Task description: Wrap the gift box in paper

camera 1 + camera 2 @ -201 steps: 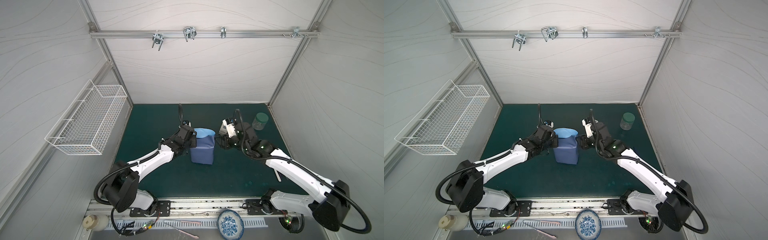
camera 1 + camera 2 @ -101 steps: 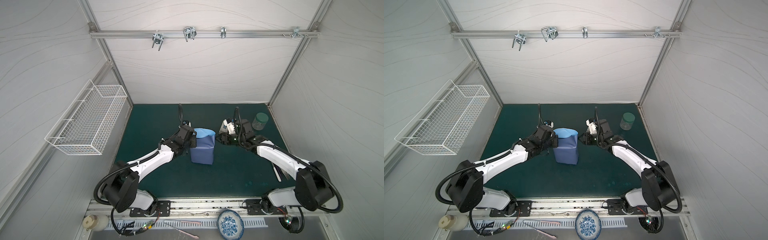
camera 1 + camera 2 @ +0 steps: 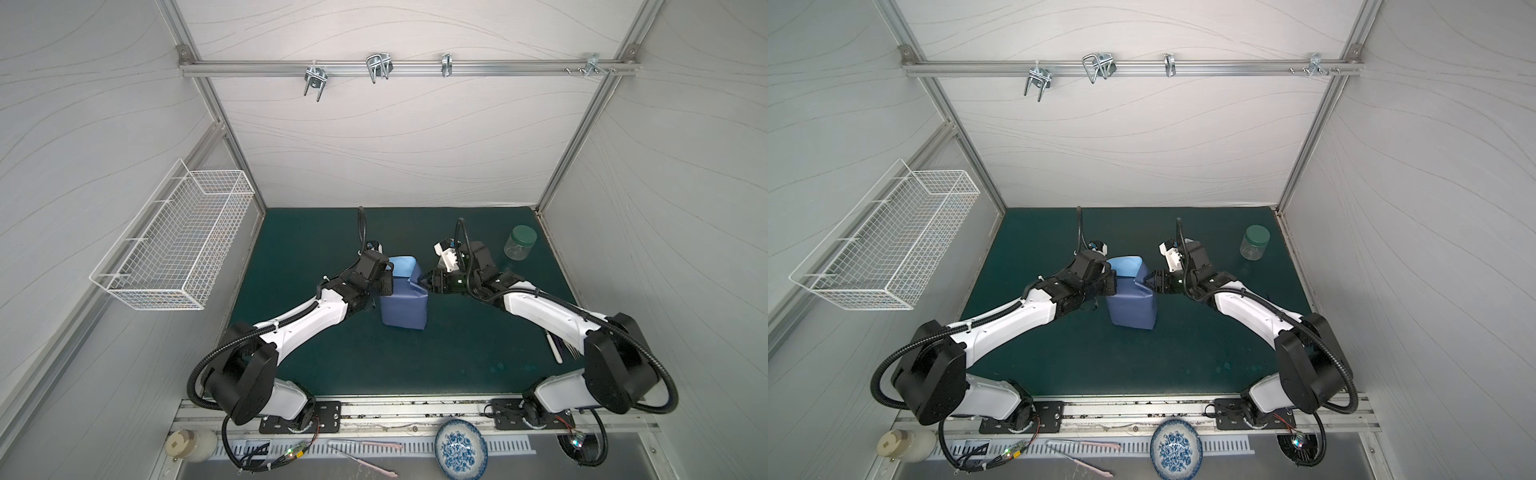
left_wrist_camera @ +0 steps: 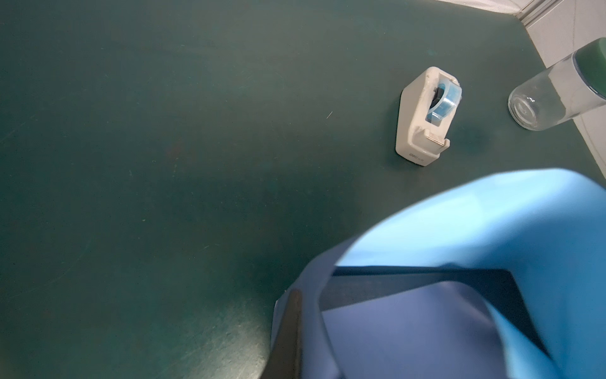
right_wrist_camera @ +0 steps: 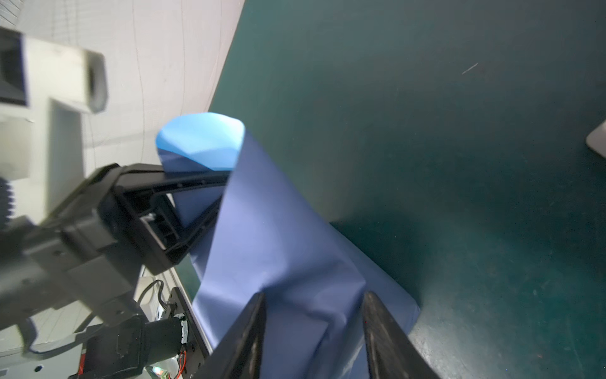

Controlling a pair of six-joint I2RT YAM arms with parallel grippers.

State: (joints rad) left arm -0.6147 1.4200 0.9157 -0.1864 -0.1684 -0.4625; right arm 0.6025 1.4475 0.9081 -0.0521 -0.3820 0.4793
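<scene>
The gift box [image 4: 426,277] stood near the middle of the green mat [image 3: 311,249], almost wholly covered; only a dark navy strip of it showed in the left wrist view; the paper [image 3: 404,305] ran up its sides indigo face out, with a sky-blue flap curling open at the top; the left gripper [image 3: 385,283] was clamped on the paper's upper edge at the box's left side; the right gripper [image 5: 314,305] reached the box's upper right corner with its jaws apart on either side of a creased fold of paper; behind the right arm stood a white tape dispenser [image 4: 423,121]; a green-lidded glass jar [image 3: 519,243] stood further right, near the mat's far corner.
</scene>
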